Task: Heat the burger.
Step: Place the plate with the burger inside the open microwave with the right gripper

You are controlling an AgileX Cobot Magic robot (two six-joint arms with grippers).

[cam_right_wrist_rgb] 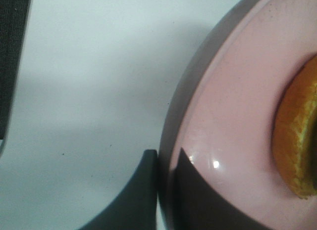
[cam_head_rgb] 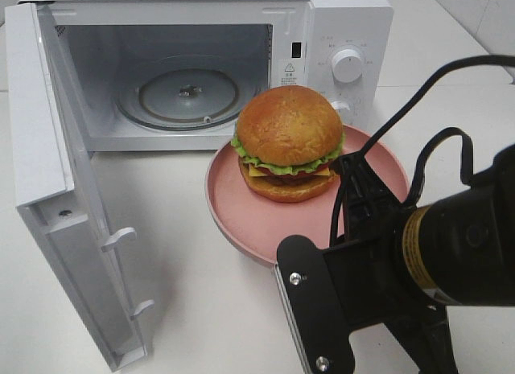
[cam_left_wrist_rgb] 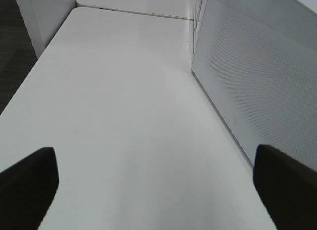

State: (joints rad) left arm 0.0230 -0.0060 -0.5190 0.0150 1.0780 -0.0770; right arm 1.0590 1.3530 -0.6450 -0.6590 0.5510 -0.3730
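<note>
The burger has a golden-brown bun with lettuce, cheese and patty. It sits on the pink plate just in front of the open microwave. My right gripper is shut on the plate's right rim. In the right wrist view, my right gripper has one finger under the rim of the plate and one on top, beside the bun's edge. My left gripper is open and empty over bare table, outside the microwave door. It is out of sight in the exterior high view.
The microwave door stands swung wide open at the left, reaching the table's front. The glass turntable lies inside the cavity. The control knob is on the right panel. My right arm and its cables fill the lower right.
</note>
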